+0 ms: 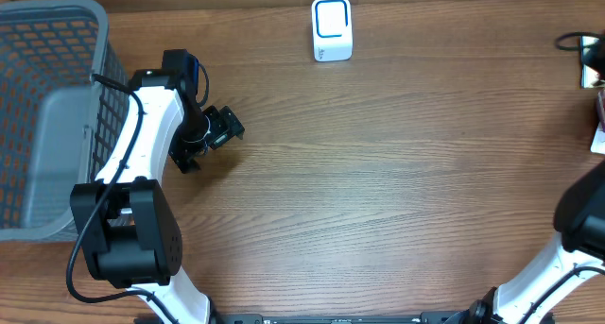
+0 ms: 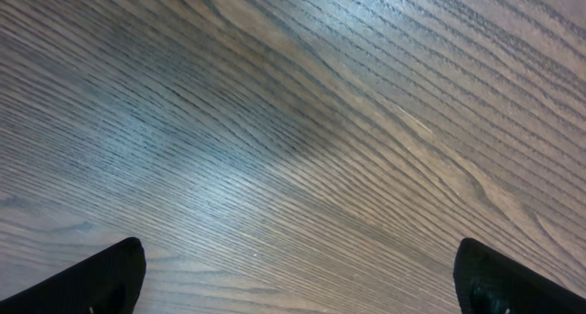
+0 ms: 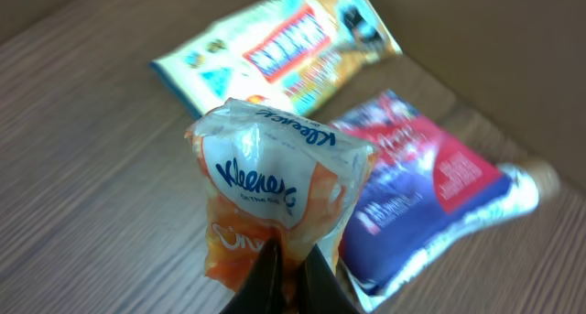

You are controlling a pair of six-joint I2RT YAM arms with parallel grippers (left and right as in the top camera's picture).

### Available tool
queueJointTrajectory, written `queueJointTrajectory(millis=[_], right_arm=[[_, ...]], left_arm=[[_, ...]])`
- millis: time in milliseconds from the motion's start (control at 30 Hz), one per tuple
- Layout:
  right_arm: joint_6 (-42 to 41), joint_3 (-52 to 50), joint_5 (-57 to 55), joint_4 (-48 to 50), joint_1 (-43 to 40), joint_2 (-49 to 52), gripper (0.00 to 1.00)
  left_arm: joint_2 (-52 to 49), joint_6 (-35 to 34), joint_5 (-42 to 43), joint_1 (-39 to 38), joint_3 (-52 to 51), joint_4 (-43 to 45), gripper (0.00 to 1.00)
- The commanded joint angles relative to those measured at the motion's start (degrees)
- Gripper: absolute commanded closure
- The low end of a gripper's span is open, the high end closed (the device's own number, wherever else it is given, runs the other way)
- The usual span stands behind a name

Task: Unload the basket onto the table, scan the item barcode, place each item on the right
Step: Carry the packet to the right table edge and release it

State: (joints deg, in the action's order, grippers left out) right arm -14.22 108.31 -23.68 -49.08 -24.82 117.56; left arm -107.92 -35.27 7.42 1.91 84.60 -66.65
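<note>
Your right gripper (image 3: pixel 291 264) pinches the orange-and-white plastic Kleenex pack (image 3: pixel 275 190); release it beside the other packets. The left gripper (image 2: pixel 298 282) holds its 2 fingers apart, empty.

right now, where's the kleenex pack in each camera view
right wrist: Kleenex pack at centre, its lower edge pinched by the right gripper, jaws shut; a yellow packet and a red-and-blue packet lie behind it.
overhead: cannot be made out.
left wrist: not in it; only bare wood under the left gripper, jaws open.
Shared landmark: the wood-grain table, in all three views.
</note>
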Motion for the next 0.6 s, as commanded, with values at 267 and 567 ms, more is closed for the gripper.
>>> queueJointTrajectory(millis=[267, 567], right_arm=[[-7.06, 0.61, 13.92, -1.92, -15.58, -2.01, 0.88], [-6.80, 1.05, 14.80, -5.44, -16.11, -2.99, 0.00]], left_arm=[[-0.20, -0.74, -0.42, -0.07, 1.07, -0.11, 0.00], [-0.20, -0.74, -0.42, -0.07, 1.07, -0.11, 0.00]])
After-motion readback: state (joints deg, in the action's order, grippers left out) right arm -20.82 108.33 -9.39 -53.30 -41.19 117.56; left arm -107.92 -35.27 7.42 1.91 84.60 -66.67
